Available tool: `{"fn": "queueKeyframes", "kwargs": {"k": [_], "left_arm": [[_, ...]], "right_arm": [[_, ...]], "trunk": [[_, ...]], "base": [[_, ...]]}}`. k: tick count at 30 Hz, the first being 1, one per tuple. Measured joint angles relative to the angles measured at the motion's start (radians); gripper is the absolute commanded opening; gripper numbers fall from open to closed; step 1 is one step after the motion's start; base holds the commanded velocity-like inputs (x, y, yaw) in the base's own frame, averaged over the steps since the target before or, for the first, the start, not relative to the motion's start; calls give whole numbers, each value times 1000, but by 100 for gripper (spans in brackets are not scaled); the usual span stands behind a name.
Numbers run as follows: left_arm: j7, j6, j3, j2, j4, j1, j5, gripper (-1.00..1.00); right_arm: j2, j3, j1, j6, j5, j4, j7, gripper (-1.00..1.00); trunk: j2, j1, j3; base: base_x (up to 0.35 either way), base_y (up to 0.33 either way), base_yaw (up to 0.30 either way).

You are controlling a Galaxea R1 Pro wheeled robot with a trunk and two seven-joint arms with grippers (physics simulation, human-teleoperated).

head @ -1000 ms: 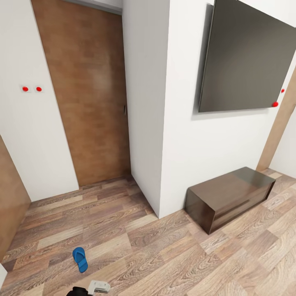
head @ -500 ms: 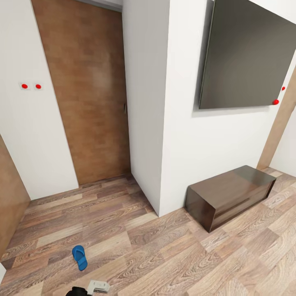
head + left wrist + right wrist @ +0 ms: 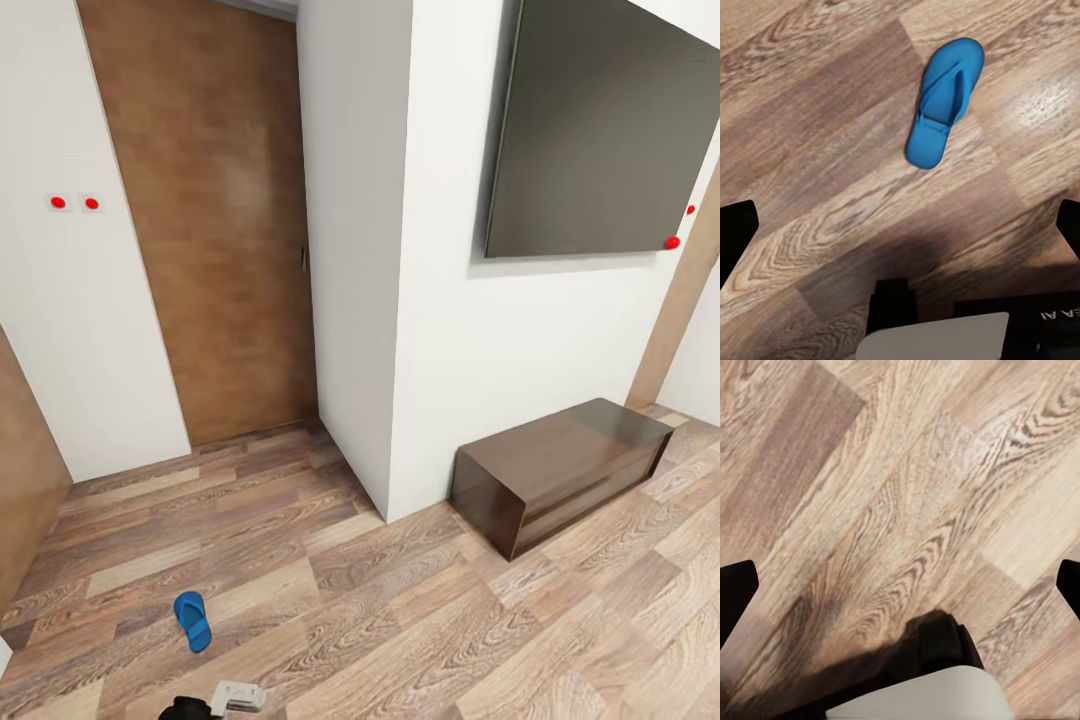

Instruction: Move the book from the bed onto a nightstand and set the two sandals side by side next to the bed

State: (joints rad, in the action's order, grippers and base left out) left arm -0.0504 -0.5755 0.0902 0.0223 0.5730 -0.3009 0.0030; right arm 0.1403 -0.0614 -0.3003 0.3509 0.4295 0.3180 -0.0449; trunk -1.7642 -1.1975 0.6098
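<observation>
blue sandal (image 3: pixel 943 103) below wide-open, empty left end effector (image 3: pixel 900 229)

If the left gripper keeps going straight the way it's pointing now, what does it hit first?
Most likely bare wood floor. In the left wrist view the left gripper is open and points down at the planks, with the blue sandal lying off to one side of that line. How far off is hard to judge.

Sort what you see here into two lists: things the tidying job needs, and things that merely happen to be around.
Needed for the job:
- blue sandal, lying flat on the wood floor

Merely around:
- long low bench against the wall
- wall screen
- wooden door
</observation>
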Motion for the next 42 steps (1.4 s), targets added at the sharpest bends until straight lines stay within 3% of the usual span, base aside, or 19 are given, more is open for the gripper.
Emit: {"fn": "queueKeyframes", "kwargs": {"k": [5, 11, 14, 17, 23, 27, 35, 42], "left_arm": [[0, -5, -4, 5, -5, -15, 2, 100], [-1, -50, -8, 6, -8, -55, 3, 100], [-1, -103, -10, 6, -8, -84, 4, 100], [-1, -152, -11, 6, -7, -112, 4, 100], [-1, -201, -12, 5, -2, -167, 4, 100], [-1, -215, -13, 1, -1, -195, 4, 100], [-1, -224, -13, -3, 1, -223, 4, 100], [-2, -238, -13, -3, 1, -236, 5, 100]], "right_arm": [[18, 1, -55, 101, 1, 6, 2, 100], [51, 2, -89, 147, 18, 12, 11, 100], [75, 2, -98, 159, 66, 35, 31, 100], [101, 3, -103, 166, 149, 60, 75, 100], [143, 0, -106, 173, 317, 88, 243, 100], [167, 0, -107, 179, 386, 96, 400, 100], [205, -2, -107, 220, 427, 101, 685, 100], [219, -3, -107, 245, 434, 98, 802, 100]], "trunk": [[-35, -19, 16], [-77, -42, 35], [-98, -54, 44], [-119, -65, 53], [-161, -88, 72], [-189, -104, 85], [-245, -134, 110], [-294, -161, 132]], "base": [[0, 0, 0], [0, 0, 0], [0, 0, 0], [0, 0, 0], [0, 0, 0], [0, 0, 0], [0, 0, 0], [0, 0, 0]]}}
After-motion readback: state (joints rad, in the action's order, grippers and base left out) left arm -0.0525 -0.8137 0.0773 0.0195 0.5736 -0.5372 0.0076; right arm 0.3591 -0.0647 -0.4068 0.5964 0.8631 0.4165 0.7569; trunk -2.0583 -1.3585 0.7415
